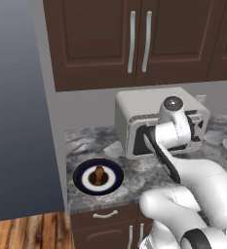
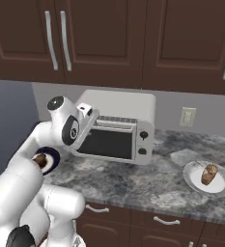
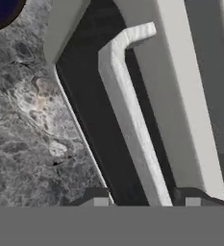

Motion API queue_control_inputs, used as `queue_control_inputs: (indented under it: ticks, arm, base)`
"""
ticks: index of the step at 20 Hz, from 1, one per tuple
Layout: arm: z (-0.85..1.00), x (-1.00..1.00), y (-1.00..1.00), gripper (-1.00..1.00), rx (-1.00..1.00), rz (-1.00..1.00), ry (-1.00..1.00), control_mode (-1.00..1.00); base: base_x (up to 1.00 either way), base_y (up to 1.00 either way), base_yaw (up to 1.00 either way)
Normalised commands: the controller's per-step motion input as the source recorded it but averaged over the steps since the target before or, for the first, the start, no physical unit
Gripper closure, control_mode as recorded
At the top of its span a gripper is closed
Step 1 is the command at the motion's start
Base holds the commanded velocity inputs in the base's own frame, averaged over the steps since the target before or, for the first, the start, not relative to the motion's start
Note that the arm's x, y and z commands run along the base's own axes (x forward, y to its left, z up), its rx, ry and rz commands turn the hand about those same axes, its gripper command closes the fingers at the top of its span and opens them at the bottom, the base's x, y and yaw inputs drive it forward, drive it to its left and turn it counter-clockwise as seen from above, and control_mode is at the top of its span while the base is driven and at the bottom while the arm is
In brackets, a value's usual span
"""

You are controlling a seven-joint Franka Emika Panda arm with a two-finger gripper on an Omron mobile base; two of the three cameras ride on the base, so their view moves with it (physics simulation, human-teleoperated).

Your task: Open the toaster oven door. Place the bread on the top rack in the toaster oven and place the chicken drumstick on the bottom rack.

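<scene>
Hand view: claw (image 3: 147, 202) astride pale bar handle (image 3: 128, 120) of the toaster oven door (image 3: 92, 115), tips apart, not yet clamped. Door-opening step; next, closing on handle and pulling down. Toaster oven (image 2: 119, 126) on marbled grey tabletop (image 2: 147, 181), smooth rounded box, dark glossy glass.

Grey marbled surface (image 2: 133, 183) running below dark brown wall cupboards (image 2: 147, 38) with long silver handles (image 2: 50, 39). Dark blue plate (image 1: 82, 174) with white centre near the left end. White plate (image 2: 193, 170) at the right. Pale wall socket (image 2: 186, 116) on grey backsplash. Wood floor (image 1: 22, 233) at lower left.
</scene>
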Motion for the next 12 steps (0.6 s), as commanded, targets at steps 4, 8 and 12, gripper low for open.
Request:
queue_control_inputs:
  ticks: [4,8,12]
  arm:
    - [-0.98,-1.00,0.00,1.00,0.01,0.07,0.55,-1.00]
    - [-0.64,-1.00,0.00,1.00,0.00,0.01,0.77,-1.00]
    - [-0.28,-1.00,0.00,1.00,0.00,0.00,0.92,-1.00]
  base:
    - [0.00,0.00,0.00]
    - [0.00,0.00,0.00]
    - [0.00,0.00,0.00]
